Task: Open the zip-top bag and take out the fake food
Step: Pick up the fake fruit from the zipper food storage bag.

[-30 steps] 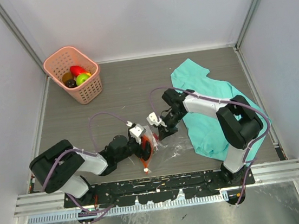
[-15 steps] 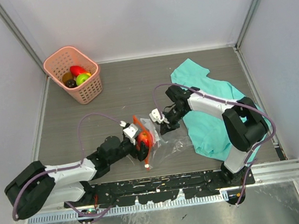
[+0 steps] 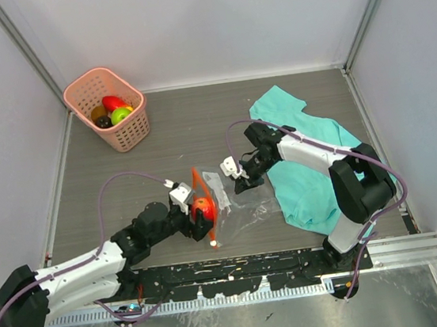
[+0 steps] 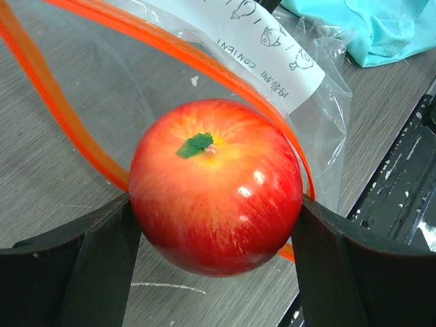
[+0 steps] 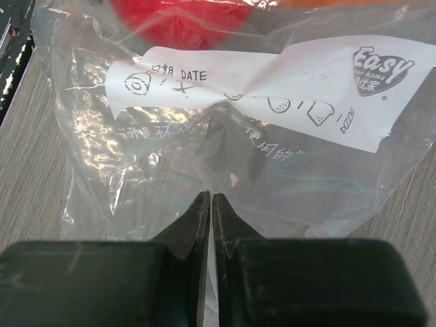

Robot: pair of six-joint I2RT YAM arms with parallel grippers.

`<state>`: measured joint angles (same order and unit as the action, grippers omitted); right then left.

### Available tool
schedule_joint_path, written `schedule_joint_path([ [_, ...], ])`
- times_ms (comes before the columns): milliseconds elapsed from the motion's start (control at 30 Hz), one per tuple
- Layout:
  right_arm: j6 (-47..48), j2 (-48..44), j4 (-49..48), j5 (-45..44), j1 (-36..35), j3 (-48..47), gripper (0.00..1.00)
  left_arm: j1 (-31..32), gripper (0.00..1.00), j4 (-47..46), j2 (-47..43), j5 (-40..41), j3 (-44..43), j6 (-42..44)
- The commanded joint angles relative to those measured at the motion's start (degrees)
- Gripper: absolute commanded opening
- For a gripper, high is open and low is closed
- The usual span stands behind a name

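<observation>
- The left gripper (image 3: 198,214) is seen opened wide, and a red apple (image 4: 215,185) of glossy plastic is clamped between its two dark fingers (image 4: 71,269).
- The red apple (image 3: 202,208) is held just at the mouth of the zip-top bag (image 3: 240,207); in the left wrist view the red-orange zip strip (image 4: 82,153) is curved around behind it.
- The right gripper (image 5: 210,206) is closed almost fully, and a thin fold of the clear plastic is pinched between its fingertips.
- The zip-top bag (image 5: 136,157) is spread on the grey table (image 3: 167,138) between the two grippers, near the front edge; its white label (image 5: 272,85) is seen crumpled.
- A teal cloth (image 3: 311,172) is laid on the right side, under the right arm.
- A pink basket (image 3: 132,131) is placed at the far left corner, well apart from the bag, and more fake fruits (image 3: 114,109), red, green and dark, are kept in it.
</observation>
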<state>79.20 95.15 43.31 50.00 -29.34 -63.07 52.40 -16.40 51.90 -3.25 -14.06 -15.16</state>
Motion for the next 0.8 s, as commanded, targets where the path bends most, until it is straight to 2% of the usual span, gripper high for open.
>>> schedule_joint_path([
  [0, 0.9, -2.2, -0.9, 0.8, 0.3, 0.0, 0.12, 0.1, 0.16, 3.8, -2.1, 1.4, -3.5, -3.4],
  [333, 1.0, -2.0, -0.9, 0.2, 0.3, 0.1, 0.12, -0.1, 0.14, 18.1, -4.0, 5.5, -10.4, -5.9],
  [767, 1.1, -1.8, -1.0, 0.3, 0.3, 0.2, 0.12, -1.6, 0.15, 30.2, -11.2, 10.1, -17.6, -6.2],
])
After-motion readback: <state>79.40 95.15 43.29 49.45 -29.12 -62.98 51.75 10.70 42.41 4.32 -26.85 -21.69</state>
